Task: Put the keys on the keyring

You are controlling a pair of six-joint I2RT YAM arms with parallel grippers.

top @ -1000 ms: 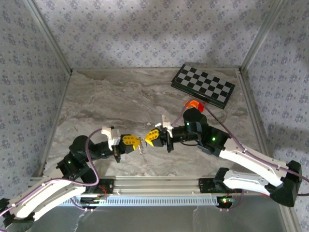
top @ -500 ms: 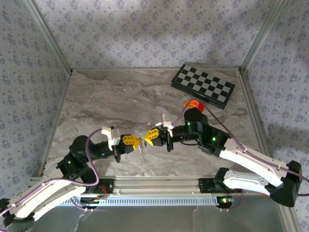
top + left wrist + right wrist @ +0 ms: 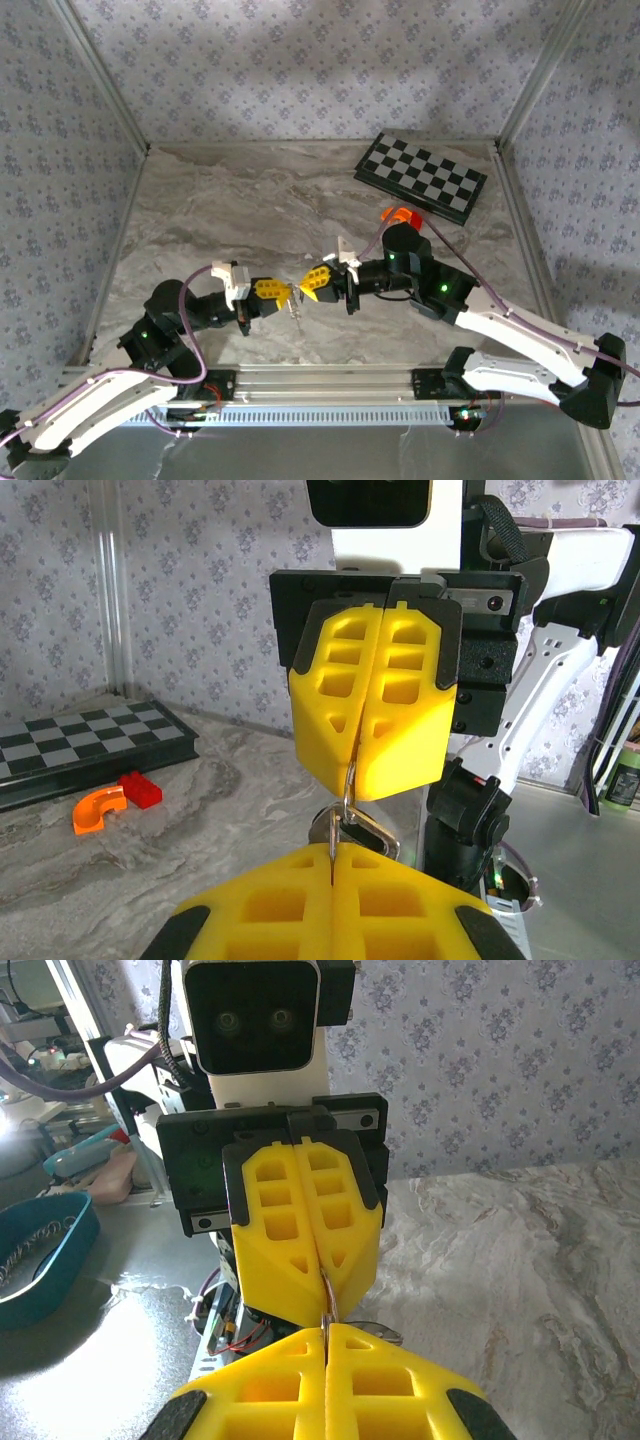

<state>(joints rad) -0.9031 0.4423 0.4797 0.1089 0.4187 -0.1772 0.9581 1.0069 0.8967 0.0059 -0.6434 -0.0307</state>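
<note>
Left wrist view: left gripper [image 3: 332, 865] clamps shut on the silver metal keyring [image 3: 331, 842]; facing it, right gripper [image 3: 356, 780] pinches a thin silver metal key [image 3: 376, 831]

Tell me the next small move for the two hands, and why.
Probably a slight push of the right hand to feed its thin metal piece, likely a key, onto the keyring. Both hands are shut, tip to tip above the table; the left hand pinches the ring. Whether the piece is already threaded I cannot tell.
</note>
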